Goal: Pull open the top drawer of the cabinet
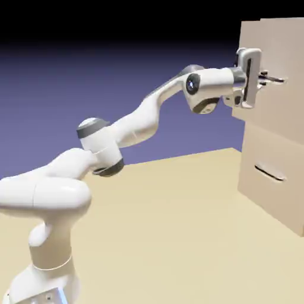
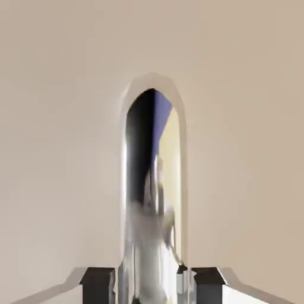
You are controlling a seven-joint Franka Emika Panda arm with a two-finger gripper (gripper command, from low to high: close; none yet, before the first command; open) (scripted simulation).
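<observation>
The claw grips the shiny bar handle of the flat beige top drawer, directly ahead of it.

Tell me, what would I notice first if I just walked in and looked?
The big white robot arm, stretching from the exterior view's lower left up to the tall beige cabinet on the right. Its fingers are shut on the shiny handle of the top drawer. A second handle sits lower down.

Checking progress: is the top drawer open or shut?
Partly open: the top drawer front stands out past the lower drawer front. The fingers clamp its handle.
</observation>
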